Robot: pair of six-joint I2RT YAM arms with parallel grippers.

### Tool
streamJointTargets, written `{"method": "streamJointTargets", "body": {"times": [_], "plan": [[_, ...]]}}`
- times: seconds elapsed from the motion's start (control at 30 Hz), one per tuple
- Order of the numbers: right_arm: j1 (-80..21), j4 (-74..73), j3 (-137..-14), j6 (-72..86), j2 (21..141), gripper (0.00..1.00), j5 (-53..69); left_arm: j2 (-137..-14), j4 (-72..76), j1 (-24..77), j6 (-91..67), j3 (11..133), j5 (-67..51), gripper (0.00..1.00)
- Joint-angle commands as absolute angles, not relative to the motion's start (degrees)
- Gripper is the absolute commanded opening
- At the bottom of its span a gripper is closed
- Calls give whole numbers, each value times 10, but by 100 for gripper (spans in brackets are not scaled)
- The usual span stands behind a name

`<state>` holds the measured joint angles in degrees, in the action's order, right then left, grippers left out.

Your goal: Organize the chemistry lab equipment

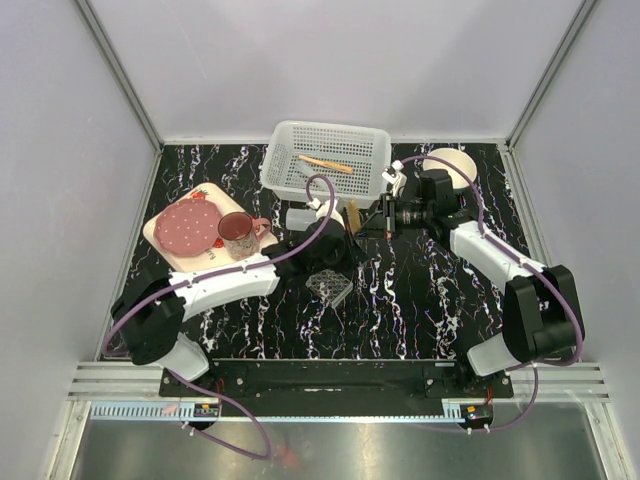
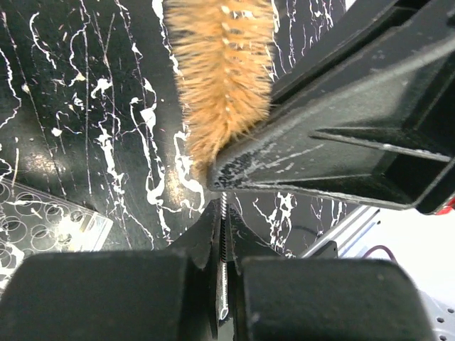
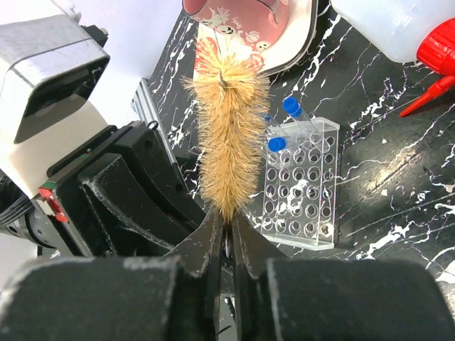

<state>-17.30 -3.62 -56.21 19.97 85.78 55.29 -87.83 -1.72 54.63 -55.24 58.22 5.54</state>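
A brush with tan bristles and a twisted wire stem hangs above the table between both grippers. My left gripper is shut on the wire stem below the bristles. My right gripper is closed on the same stem at the base of the bristles; one of its fingers crosses the left wrist view. The clear tube rack lies below with three blue-capped tubes in it. The translucent red-capped bottle lies nearby.
A white mesh basket at the back holds a wooden stick. A white bowl stands at the back right. A pink mug and plate sit on a tray at the left. The rack lies under the left arm.
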Motion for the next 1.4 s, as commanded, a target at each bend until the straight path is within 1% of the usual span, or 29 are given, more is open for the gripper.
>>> {"method": "streamJointTargets", "body": {"times": [0.0, 0.03, 0.13, 0.17, 0.23, 0.27, 0.3, 0.43, 0.5, 0.57, 0.7, 0.8, 0.87, 0.93, 0.97, 1.03, 1.07, 1.13, 1.17, 1.2, 1.37], "plan": [[-167, -12, -559, 186, 825, 17, 563, -865, -31, 540, -530, 605, 64, 0], [-168, -15, -556, 179, 817, 33, 560, -860, -27, 539, -527, 600, 60, 0], [-163, -32, -550, 129, 796, 59, 567, -836, -4, 520, -525, 572, 29, 0], [-159, -47, -549, 94, 788, 71, 576, -830, -2, 506, -526, 557, 19, 0], [-148, -68, -553, 60, 769, 84, 586, -812, 19, 477, -525, 543, -16, 0], [-140, -76, -552, 39, 763, 96, 590, -808, 22, 466, -519, 538, -30, 0], [-119, -79, -550, 33, 752, 100, 591, -805, 25, 455, -515, 534, -58, 0], [-61, -83, -542, 18, 737, 100, 599, -807, 13, 372, -502, 550, -119, 0], [-35, -85, -535, 8, 731, 100, 598, -816, 2, 345, -500, 578, -144, 0], [-25, -88, -521, -18, 727, 100, 588, -846, -34, 309, -505, 625, -152, 0], [-5, -86, -489, -47, 712, 100, 579, -920, -50, 263, -535, 714, -171, 0], [-3, -78, -472, -52, 702, 100, 591, -1006, -50, 237, -574, 792, -183, 0], [17, -73, -467, -54, 699, 100, 602, -1044, -49, 222, -607, 850, -187, 3], [21, -73, -464, -60, 696, 100, 609, -1103, -44, 207, -636, 891, -208, 9], [26, -71, -462, -61, 695, 100, 612, -1122, -18, 200, -645, 923, -218, 20], [32, -69, -457, -65, 693, 100, 617, -1171, 31, 186, -671, 941, -257, 31], [34, -69, -456, -66, 692, 100, 620, -1184, 59, 183, -701, 957, -269, 44], [42, -70, -455, -69, 687, 100, 625, -1215, 64, 177, -709, 982, -279, 53], [44, -72, -456, -69, 686, 100, 626, -1220, 47, 177, -699, 1008, -280, 55], [47, -73, -456, -70, 685, 100, 628, -1220, 38, 177, -687, 1019, -278, 60], [50, -77, -461, -75, 682, 100, 636, -1188, -23, 172, -597, 1048, -258, 64]]}}
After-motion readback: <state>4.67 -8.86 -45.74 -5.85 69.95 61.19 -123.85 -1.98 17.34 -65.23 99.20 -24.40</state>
